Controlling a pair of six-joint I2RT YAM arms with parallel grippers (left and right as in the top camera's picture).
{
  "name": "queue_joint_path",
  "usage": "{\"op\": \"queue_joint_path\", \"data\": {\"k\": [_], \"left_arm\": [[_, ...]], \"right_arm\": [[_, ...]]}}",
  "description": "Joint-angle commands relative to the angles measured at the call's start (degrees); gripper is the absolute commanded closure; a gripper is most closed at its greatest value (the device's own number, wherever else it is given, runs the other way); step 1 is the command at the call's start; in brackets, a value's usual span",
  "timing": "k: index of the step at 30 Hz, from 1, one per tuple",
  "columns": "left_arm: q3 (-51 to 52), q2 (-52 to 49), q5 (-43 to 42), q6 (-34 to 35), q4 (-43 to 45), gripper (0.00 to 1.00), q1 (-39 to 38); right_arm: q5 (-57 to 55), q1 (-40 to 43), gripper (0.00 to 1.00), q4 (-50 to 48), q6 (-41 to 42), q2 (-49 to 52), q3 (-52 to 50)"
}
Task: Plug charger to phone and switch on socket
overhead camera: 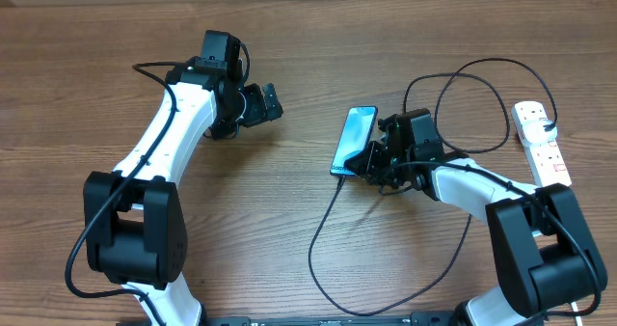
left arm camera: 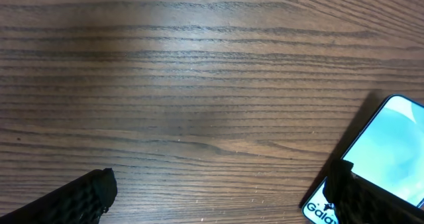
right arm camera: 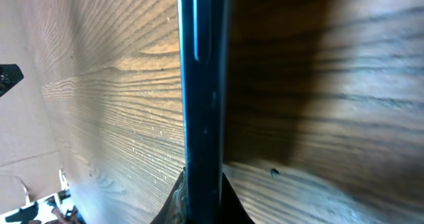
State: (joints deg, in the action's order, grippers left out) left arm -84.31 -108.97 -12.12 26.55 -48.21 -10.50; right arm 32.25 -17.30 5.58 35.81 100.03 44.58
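Note:
The phone [overhead camera: 355,136] has a light blue screen and sits right of the table's centre. In the right wrist view I see only its dark side edge [right arm camera: 202,85]. My right gripper [overhead camera: 374,159] is shut on the phone at its lower right side, with a finger [right arm camera: 232,207] pressed against each face. The charger's thin black cable [overhead camera: 315,239] meets the phone's lower end, loops toward me, then runs right. I cannot tell whether its tip is seated. The white socket [overhead camera: 542,141] lies at the far right. My left gripper [overhead camera: 262,102] is open over bare wood, left of the phone [left arm camera: 391,151].
More black cable [overhead camera: 472,75] loops behind my right arm toward the socket. The wooden table [overhead camera: 289,201] lies between the two arms. The two arm bases stand at the near edge, left and right.

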Motion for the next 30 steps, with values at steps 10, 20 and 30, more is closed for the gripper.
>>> {"op": "queue_joint_path", "data": {"k": [10,20,30], "left_arm": [[0.0,1.4,0.7,-1.1,0.0,0.0,-0.1],[0.0,1.4,0.7,-1.1,0.0,0.0,-0.1],[0.0,1.4,0.7,-1.1,0.0,0.0,-0.1]], "right_arm": [[-7.5,-2.5,0.96,-1.0,-0.3,1.2,0.5],[-9.3,-2.5,0.94,-1.3,-0.1,1.2,0.5],[-9.3,-2.5,0.79,-1.3,-0.1,1.2,0.5]]}}
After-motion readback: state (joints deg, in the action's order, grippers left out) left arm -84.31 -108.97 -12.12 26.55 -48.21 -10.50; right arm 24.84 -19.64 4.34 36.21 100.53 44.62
